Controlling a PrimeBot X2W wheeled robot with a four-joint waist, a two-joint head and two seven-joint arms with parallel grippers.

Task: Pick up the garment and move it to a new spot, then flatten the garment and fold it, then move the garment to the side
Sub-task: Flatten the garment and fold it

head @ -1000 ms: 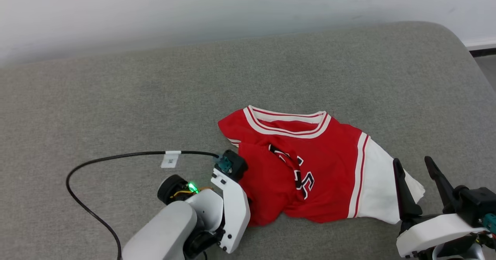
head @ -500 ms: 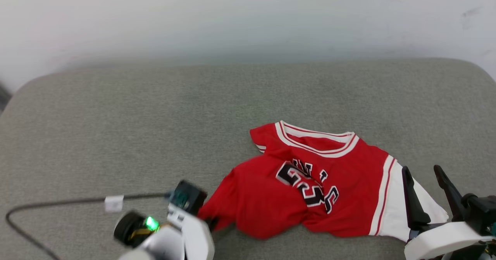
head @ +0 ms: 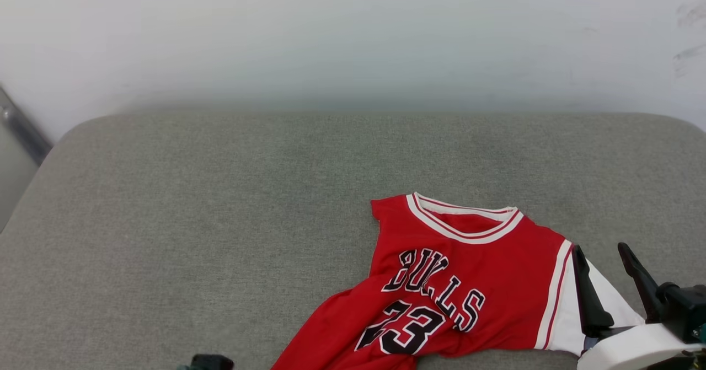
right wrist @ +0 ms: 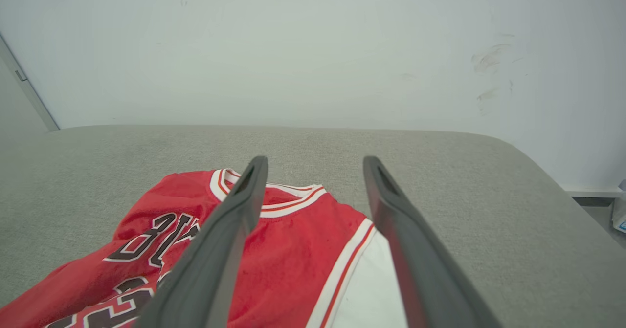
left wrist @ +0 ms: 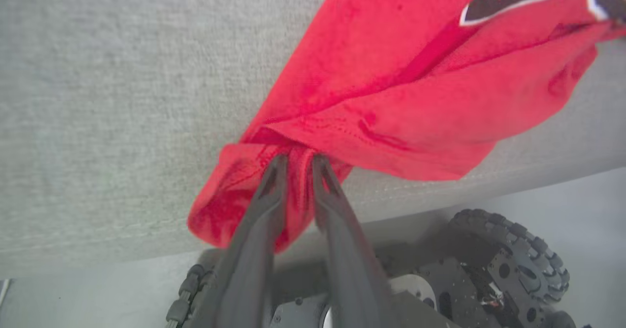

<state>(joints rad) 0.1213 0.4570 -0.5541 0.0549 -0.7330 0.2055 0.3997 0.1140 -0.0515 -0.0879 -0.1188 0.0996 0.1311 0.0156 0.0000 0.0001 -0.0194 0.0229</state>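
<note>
"BULLS" in black-white lettering, number "23" beneath, on garment (head: 499, 259) front.

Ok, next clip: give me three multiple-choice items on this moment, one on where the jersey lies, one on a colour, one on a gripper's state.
1. In the head view, where on the grey cushion does the garment lie?
A) far left
B) near right
C) against the far edge

2. What colour is the sleeve by the right gripper?
A) black
B) blue
C) white

3. What is the left gripper doing?
A) pinching red cloth
B) spread wide over bare cushion
C) gripping the collar

Answers:
1 B, the garment sits low and right in that view.
2 C, white cloth shows between the open fingers in the right wrist view.
3 A, red fabric bunches between its close-set fingers.
</note>
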